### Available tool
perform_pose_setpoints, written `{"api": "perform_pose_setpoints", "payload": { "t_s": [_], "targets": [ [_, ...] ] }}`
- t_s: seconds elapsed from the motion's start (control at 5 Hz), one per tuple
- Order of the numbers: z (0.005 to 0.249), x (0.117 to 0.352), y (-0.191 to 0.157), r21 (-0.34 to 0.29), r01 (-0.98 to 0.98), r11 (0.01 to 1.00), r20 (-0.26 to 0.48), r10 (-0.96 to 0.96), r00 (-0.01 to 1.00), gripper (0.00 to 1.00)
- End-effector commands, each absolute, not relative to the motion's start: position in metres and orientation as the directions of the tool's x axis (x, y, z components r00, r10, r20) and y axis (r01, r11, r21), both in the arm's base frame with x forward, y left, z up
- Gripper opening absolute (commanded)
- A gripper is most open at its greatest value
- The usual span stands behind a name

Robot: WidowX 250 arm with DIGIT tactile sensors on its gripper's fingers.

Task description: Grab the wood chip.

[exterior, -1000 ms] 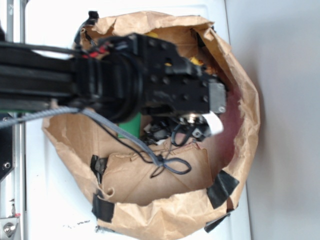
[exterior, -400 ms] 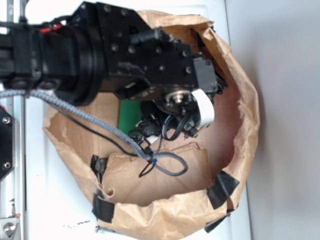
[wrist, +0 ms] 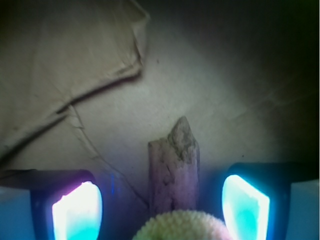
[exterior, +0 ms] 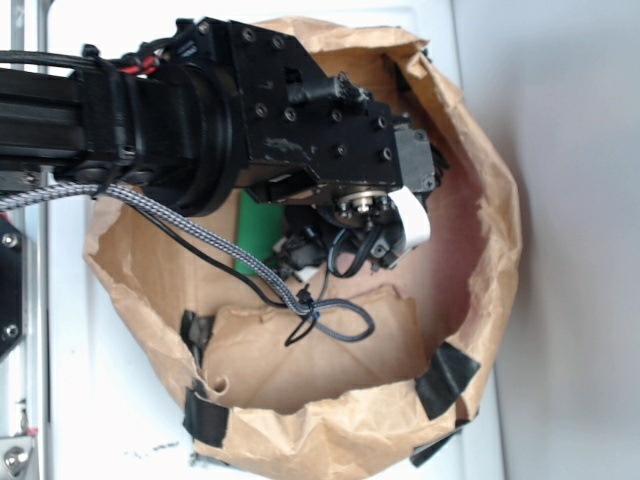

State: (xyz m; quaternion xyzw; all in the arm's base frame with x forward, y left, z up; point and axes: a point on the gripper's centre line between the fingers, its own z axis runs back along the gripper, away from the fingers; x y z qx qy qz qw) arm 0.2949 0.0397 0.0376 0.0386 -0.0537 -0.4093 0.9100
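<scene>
Two tool fingers [wrist: 77,210] flank wood chip [wrist: 173,172].

- Wood chip [wrist: 173,170]: small rough brown sliver, streaky grain, ragged pointed end; laid flat on brown paper [wrist: 210,90], beside its raised fold.

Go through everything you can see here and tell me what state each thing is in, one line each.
tool: open, one finger on either side of the wood chip, not touching it
wood chip: lying flat on the paper, between the fingers, not gripped
paper bag: open, rim rolled down, patched with black tape
green block: lying in the bag, mostly hidden by the arm
yellow fuzzy thing: only its top shows at the frame's bottom edge
</scene>
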Motion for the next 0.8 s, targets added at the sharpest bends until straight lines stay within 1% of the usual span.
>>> {"api": "perform_pose_setpoints", "payload": {
  "t_s": [0.0, 0.2, 0.4, 0.6],
  "targets": [
    [0.0257, 0.2983, 0.0438, 0.180, 0.727, 0.663, 0.043, -0.744, 0.667, 1.00],
    [0.0208, 0.3013, 0.0442, 0.186, 0.716, 0.673, 0.030, -0.732, 0.680, 1.00],
    [0.0217, 0.3031, 0.0453, 0.171, 0.702, 0.691, 0.046, -0.717, 0.695, 0.00],
    [0.0235, 0.3060, 0.0464, 0.173, 0.689, 0.704, 0.050, -0.705, 0.708, 0.00]
  ]
}}
